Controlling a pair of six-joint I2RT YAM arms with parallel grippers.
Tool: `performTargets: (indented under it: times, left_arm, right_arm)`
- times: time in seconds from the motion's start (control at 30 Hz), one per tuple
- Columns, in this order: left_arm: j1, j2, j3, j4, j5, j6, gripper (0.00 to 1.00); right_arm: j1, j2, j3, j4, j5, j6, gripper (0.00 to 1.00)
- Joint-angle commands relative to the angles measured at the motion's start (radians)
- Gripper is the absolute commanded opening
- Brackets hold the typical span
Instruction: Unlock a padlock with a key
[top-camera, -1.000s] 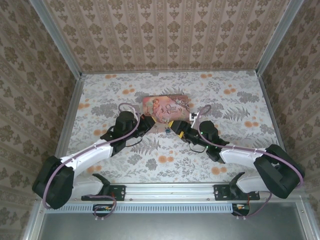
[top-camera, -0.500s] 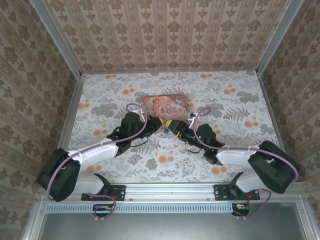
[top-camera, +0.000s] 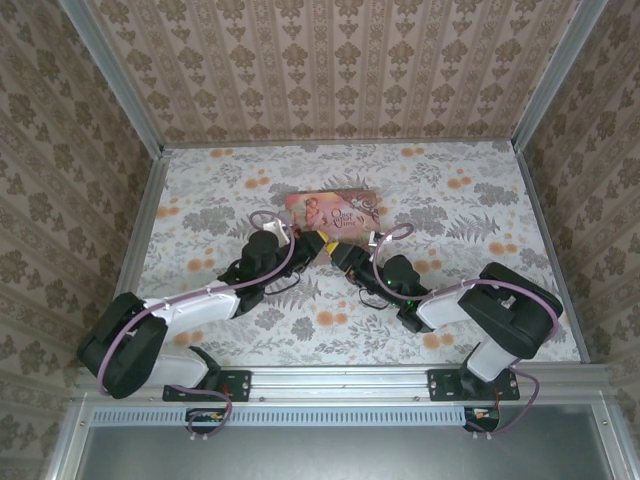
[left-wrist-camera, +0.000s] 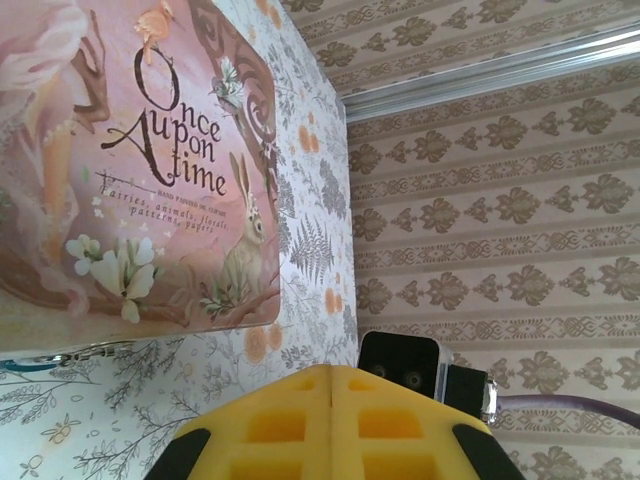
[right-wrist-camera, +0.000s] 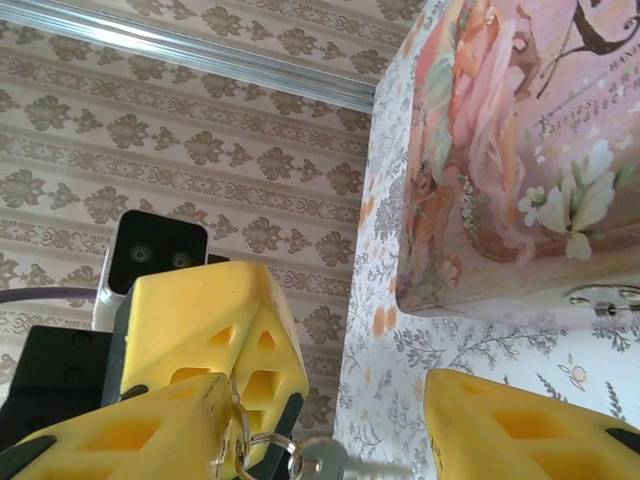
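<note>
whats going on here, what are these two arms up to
Two robot arms meet tip to tip just in front of a pink tin on the table. The left gripper is shut, and a small ring with what looks like the key hangs at its fingertips. The right gripper is open, one finger on either side of that key, not gripping it. It looks set to take or steady the key.

Both your arms stretch in to mid-frame in the top view, tips almost meeting.
Your left gripper (top-camera: 316, 243) comes up from lower left, yellow fingers (left-wrist-camera: 280, 425) pressed flat together. Your right gripper (top-camera: 342, 257) comes from lower right, jaws standing apart, elbow folded.
</note>
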Motion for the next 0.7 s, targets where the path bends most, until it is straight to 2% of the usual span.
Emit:
performTargets:
  times: [0.0,0.43,0.67]
  left_arm:
    - [-0.007,0.006,-0.013,0.054,-0.021,-0.023,0.00]
    - [-0.013,0.001,-0.029,0.067,-0.026,-0.030,0.00]
    - [-0.014,-0.003,-0.034,0.069,-0.032,-0.027,0.00]
  right_arm:
    - [0.005,-0.016,0.009,0.075,0.033,-0.002,0.54]
    - [-0.016,-0.015,0.015,0.073,0.030,-0.015,0.47]
    - [-0.029,-0.030,0.036,0.067,-0.019,-0.016,0.40]
